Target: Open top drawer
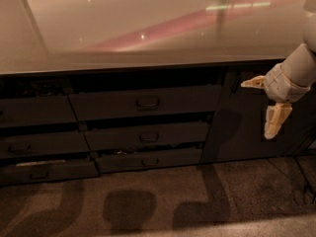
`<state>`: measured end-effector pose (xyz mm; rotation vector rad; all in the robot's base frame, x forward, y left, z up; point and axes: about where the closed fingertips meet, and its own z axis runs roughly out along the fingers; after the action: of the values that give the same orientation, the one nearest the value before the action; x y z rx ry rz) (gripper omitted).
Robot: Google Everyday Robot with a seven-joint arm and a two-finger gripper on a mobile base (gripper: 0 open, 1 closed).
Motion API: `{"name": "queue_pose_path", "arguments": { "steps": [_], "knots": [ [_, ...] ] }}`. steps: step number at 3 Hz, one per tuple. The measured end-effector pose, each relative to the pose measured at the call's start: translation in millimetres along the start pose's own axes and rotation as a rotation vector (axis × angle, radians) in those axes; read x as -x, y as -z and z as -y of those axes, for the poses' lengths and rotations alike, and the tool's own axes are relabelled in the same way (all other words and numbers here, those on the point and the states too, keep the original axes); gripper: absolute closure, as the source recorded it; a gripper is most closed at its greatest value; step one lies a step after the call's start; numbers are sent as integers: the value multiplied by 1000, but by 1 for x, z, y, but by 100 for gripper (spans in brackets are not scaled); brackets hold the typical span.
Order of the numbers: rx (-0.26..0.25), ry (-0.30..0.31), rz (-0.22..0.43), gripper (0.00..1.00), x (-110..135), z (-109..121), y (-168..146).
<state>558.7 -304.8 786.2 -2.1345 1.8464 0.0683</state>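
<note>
Camera view: end effector released, wide open, at right in front of cabinet door, well apart from top drawer.

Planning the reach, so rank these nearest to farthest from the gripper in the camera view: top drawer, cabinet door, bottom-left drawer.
From the open gripper at far right:
1. cabinet door, right side, behind it.
2. top drawer, centre, to its left.
3. bottom-left drawer, far left, lowest.
</note>
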Motion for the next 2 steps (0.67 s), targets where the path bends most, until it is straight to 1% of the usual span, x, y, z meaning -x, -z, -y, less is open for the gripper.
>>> {"name": "queue_pose_path", "arguments": {
  "steps": [1,2],
  "knots": [
    [-14,97,-47,0,43,-1,0],
    [-7,200,-100,0,94,-14,-5]
  ]
}}
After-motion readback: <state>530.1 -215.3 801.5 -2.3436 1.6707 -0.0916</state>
